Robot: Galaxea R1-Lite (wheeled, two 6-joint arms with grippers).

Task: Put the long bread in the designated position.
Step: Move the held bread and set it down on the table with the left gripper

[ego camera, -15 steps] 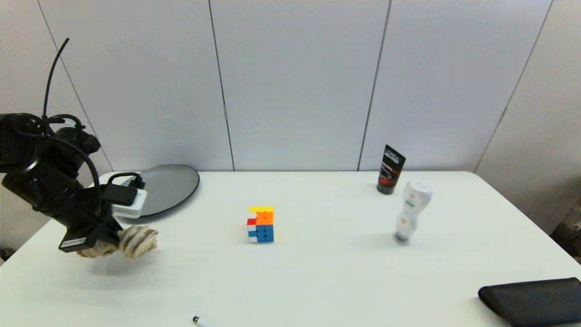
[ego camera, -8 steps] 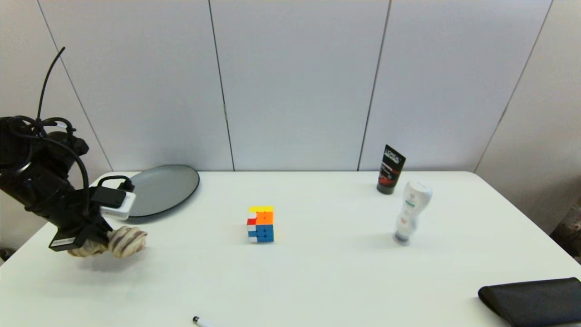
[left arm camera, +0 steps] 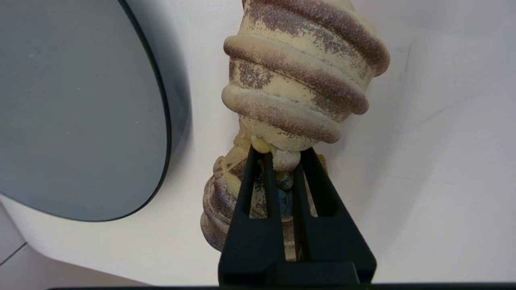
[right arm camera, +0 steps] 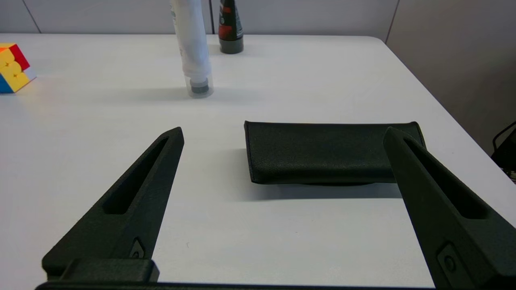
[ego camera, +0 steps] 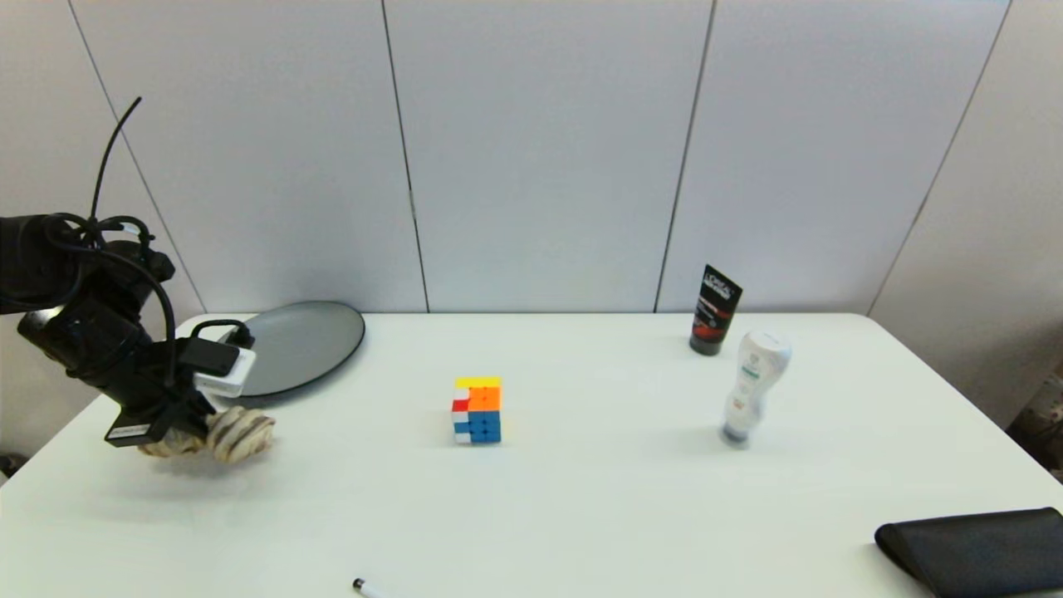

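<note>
The long bread (ego camera: 239,433), a ridged beige-and-brown loaf, is at the table's left side, just in front of the dark plate (ego camera: 299,342). My left gripper (ego camera: 193,432) is shut on its middle. In the left wrist view the black fingers (left arm camera: 258,189) pinch the bread (left arm camera: 298,80) at a squeezed waist, with the plate (left arm camera: 76,108) close beside it. Whether the loaf touches the table I cannot tell. No mark shows the designated position on the white tabletop. My right gripper (right arm camera: 284,133) is open and empty, low over the table's near right, out of the head view.
A colourful cube (ego camera: 477,409) stands mid-table. A white bottle (ego camera: 751,386) and a black tube (ego camera: 714,310) stand at the back right. A black pouch (ego camera: 980,548) lies at the near right corner, just beyond my right gripper. A pen tip (ego camera: 365,588) shows at the front edge.
My left gripper carried the bread a little to the left, then slightly back toward the plate. Everything else stayed still.
</note>
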